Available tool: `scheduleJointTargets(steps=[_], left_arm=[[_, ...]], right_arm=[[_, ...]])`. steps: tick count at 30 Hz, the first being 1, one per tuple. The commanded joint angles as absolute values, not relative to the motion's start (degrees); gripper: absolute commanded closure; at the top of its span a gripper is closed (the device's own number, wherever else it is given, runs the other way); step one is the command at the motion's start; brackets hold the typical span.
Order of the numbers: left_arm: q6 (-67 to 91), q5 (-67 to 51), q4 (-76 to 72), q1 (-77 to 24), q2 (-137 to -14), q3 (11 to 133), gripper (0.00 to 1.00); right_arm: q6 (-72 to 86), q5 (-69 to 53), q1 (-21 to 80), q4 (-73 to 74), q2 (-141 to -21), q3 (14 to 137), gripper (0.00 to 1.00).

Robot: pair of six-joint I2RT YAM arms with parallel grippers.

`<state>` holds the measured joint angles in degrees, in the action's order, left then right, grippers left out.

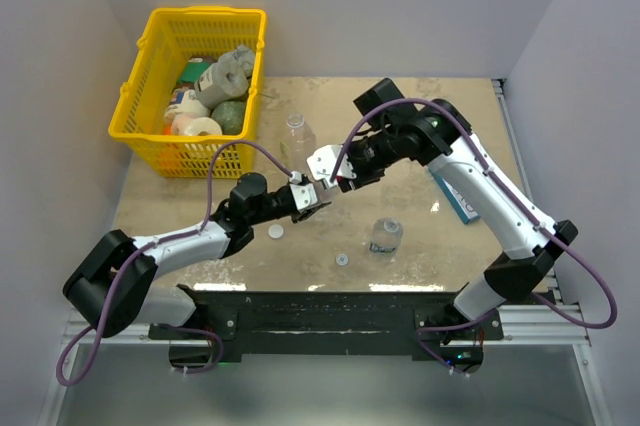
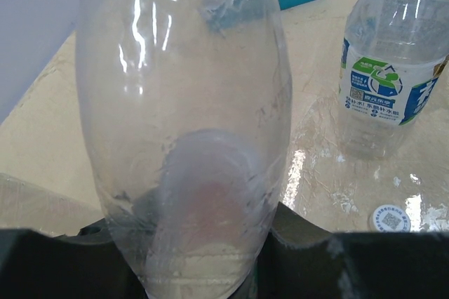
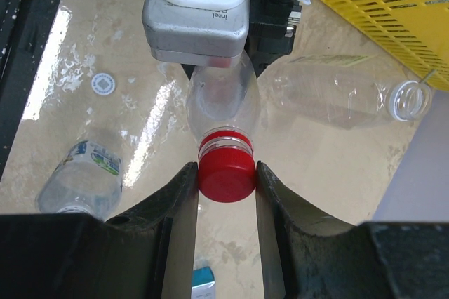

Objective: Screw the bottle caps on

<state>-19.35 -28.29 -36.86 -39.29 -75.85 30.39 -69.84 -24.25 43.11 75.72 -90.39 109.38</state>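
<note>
My left gripper [image 1: 310, 202] is shut on the body of a clear bottle [image 2: 189, 137] and holds it tilted above the table. Its fingers [image 2: 309, 243] show dark at the bottom of the left wrist view. My right gripper [image 3: 226, 181] is shut on the red cap [image 3: 226, 173], which sits on that bottle's neck [image 3: 223, 99]. In the top view the right gripper [image 1: 333, 180] meets the left one mid-table. The blue-labelled bottle [image 1: 385, 234] and the unlabelled bottle [image 1: 297, 131] are both uncapped. A white cap [image 1: 275, 232] and a ring-look cap [image 1: 342, 258] lie on the table.
A yellow basket [image 1: 195, 86] of items stands at the back left. A flat blue-and-white box [image 1: 455, 194] lies under the right arm. The blue-labelled bottle [image 2: 389, 81] and the ring-look cap [image 2: 391, 218] are to the right of the held bottle.
</note>
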Motion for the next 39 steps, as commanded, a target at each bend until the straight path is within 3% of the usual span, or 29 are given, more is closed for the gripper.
scheduleJointTargets(steps=[1, 16, 31, 39], left_arm=[[-22.5, -31.8, -45.7, -40.1, -74.0, 33.6, 1.00], [-29.3, -30.9, -47.7, -40.2, -74.1, 33.8, 1.00], [-25.3, -32.3, -47.0, -40.2, -74.6, 35.2, 1.00], [-25.9, -30.7, -49.2, -40.3, -74.2, 34.7, 1.00]], right_arm=[[-69.8, -21.5, 44.3, 73.7, -92.2, 109.7, 1.00], [-73.7, -16.1, 45.7, 72.2, -92.3, 107.6, 1.00], [-74.6, -14.2, 47.1, 67.0, -90.3, 104.3, 1.00], [-66.5, -14.5, 47.6, 70.0, -93.6, 108.0, 1.00]])
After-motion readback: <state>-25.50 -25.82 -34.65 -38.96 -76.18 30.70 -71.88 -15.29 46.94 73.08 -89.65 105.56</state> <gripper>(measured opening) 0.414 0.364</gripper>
